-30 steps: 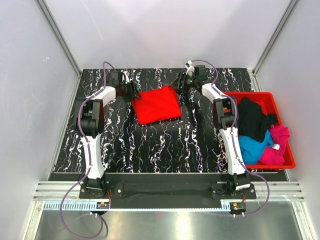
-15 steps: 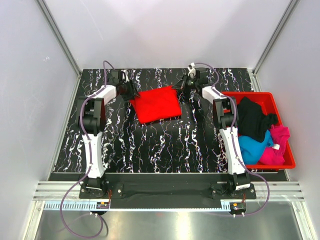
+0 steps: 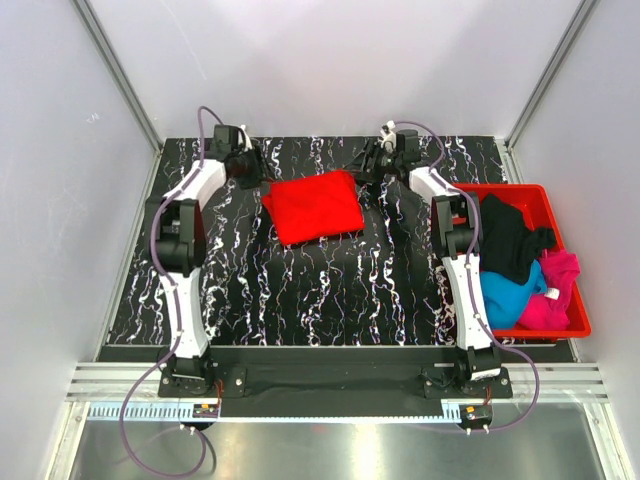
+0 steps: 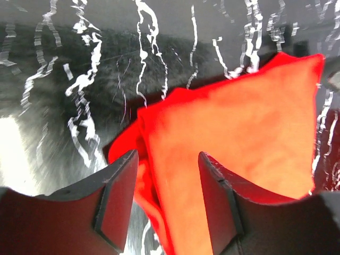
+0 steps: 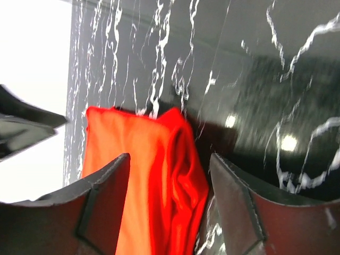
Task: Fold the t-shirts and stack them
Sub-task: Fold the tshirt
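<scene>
While other tees [image 3: 505,240] waited in the near bin [image 3: 565,328], the folded red t-shirt [image 3: 312,205] lay on the table [image 3: 300,290], and beyond it the left pincer [image 4: 168,159] and right pincer [image 5: 169,159], jaws apart and empty, had just backed off its far corners, likely finishing that fold.

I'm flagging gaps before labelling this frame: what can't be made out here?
Top view: the right arm covers the red bin's left wall; the black tee overlaps the blue tee, so whatever lies beneath is hidden.
Left wrist: the red tee is cut off by the bottom edge and partly blocked by the left tool.
Right wrist: motion blur smears the red tee's folds; the bottom edge cuts it off.
</scene>
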Robot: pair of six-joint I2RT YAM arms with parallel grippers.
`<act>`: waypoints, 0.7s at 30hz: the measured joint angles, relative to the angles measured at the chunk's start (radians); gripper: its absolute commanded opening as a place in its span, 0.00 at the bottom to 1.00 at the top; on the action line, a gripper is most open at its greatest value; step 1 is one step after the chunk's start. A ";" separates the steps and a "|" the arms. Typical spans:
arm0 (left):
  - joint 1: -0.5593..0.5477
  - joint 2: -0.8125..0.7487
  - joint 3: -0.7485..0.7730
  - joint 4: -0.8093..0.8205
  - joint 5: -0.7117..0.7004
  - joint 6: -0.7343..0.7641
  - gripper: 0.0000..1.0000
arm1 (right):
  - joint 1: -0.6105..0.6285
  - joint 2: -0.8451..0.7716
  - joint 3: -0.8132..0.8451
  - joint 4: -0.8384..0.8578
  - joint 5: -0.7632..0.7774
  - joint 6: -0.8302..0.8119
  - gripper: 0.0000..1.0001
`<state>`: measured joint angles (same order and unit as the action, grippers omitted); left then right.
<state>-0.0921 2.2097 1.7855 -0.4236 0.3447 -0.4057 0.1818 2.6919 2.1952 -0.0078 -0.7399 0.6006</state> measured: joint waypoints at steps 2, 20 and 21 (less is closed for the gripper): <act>0.002 -0.056 -0.017 -0.024 -0.019 0.007 0.55 | 0.000 -0.038 -0.036 -0.036 0.007 -0.009 0.71; -0.070 -0.232 -0.476 0.050 0.041 -0.105 0.55 | 0.050 -0.253 -0.365 -0.113 0.072 -0.140 0.56; -0.076 -0.232 -0.486 0.056 0.040 -0.109 0.55 | 0.052 -0.276 -0.405 -0.105 0.076 -0.141 0.53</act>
<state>-0.1677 1.9778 1.2995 -0.3676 0.3851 -0.5144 0.2340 2.4161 1.7901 -0.1127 -0.6636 0.4599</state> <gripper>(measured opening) 0.551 0.574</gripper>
